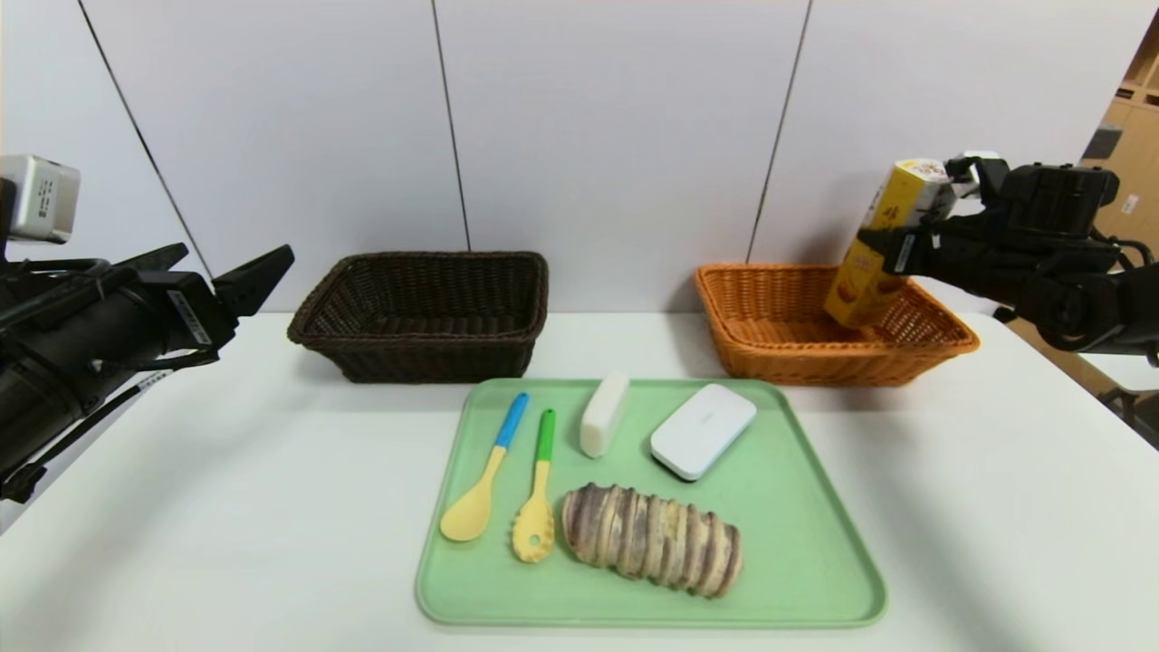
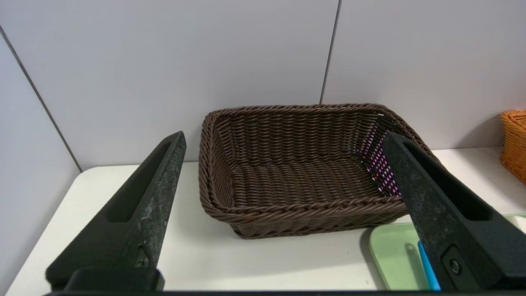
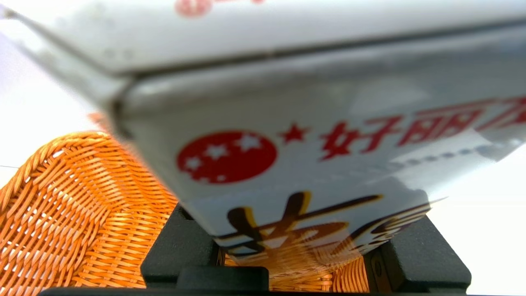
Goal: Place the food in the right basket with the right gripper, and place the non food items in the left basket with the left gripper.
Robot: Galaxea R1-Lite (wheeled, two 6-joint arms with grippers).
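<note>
**Carton held over the orange basket, left hand waiting wide**

At the far left, the left hand [image 1: 240,276] hangs above the worktop [image 1: 181,507] with its jaws spread wide and nothing between them. It points toward the dark brown basket [image 1: 426,312], which sits just to its right against the far wall; bare worktop lies between the hand and the basket's left rim. In the left wrist view the basket's interior [image 2: 300,176] shows no contents.

Near the middle, a green tray [image 1: 797,543] lies on the worktop, its far edge close to both baskets but touching neither. On it, from left to right: the blue-handled spoon [image 1: 489,480], the green-handled spoon [image 1: 537,507], the white soap-like bar [image 1: 604,413] toward the far edge, the striped bread loaf [image 1: 652,541] toward the near edge, and the flat white box [image 1: 703,430]. The tray's right part is bare, and open worktop runs around its left, near and right sides.

To the right stands the orange basket [image 1: 770,326], also against the wall. The right hand [image 1: 892,249] reaches in from the right and is clamped on the yellow snack carton [image 1: 883,244], gripping it about mid-height. The carton is tilted, its top leaning right, its lower end down inside the basket around the middle; whether it touches the basket floor cannot be told. The right wrist view shows the carton [image 3: 287,123] between the black fingers [image 3: 176,250] with the basket's weave [image 3: 74,213] beneath.
</note>
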